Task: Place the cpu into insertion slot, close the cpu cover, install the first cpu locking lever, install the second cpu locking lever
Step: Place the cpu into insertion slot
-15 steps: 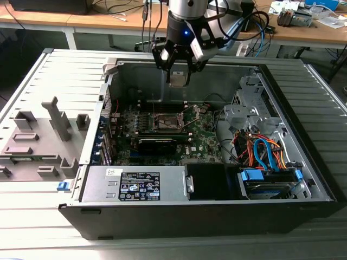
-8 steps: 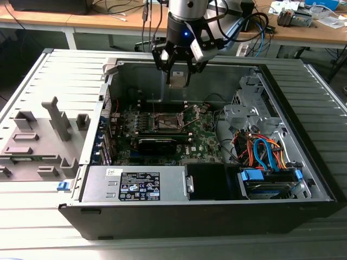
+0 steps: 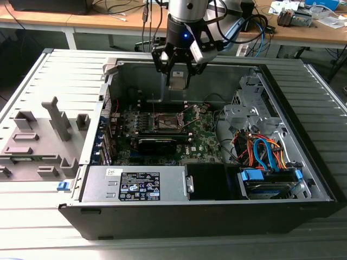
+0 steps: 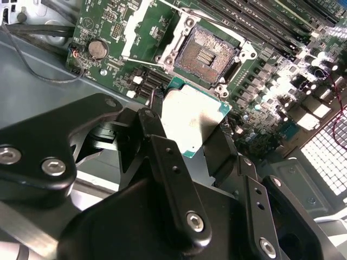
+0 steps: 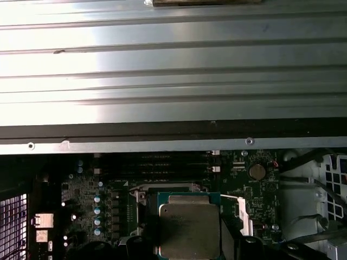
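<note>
One cpu (image 4: pixel 192 114) is hanging pinched by its edges in the tool (image 4: pixel 190 130), above the motherboard (image 3: pixel 203 138), near the open insertion slot (image 4: pixel 207 53) and not touching it. Judging it light, stiff, fragile underneath; gripping only the rim is looking safest.

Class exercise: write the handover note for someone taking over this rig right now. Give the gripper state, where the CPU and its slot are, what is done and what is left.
Gripper: shut on the cpu, a finger on each side, holding it in the air above the motherboard inside the open computer case.
Insertion slot: uncovered and empty, contacts exposed, close beyond the cpu in the second wrist view.
Done: cpu is in the grip, near the slot.
Left: seating the cpu, closing the cover, both locking levers.
</note>
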### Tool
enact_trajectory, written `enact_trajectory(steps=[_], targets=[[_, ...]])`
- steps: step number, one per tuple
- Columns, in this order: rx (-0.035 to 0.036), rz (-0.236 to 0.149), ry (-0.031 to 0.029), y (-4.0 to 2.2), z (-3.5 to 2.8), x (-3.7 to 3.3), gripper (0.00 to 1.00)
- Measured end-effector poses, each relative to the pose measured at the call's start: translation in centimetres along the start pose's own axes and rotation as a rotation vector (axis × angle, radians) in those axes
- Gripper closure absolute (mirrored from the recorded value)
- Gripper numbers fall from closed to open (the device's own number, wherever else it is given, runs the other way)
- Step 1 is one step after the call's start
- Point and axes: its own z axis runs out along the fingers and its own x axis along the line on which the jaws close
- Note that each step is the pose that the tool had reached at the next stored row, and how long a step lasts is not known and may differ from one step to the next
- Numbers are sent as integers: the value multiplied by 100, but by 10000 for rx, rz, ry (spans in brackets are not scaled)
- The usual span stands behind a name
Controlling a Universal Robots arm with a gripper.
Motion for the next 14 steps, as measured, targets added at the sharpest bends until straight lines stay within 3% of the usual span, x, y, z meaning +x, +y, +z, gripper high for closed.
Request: enact_trajectory(steps=[14], targets=[[42,1,-1,-21,49,10,45]])
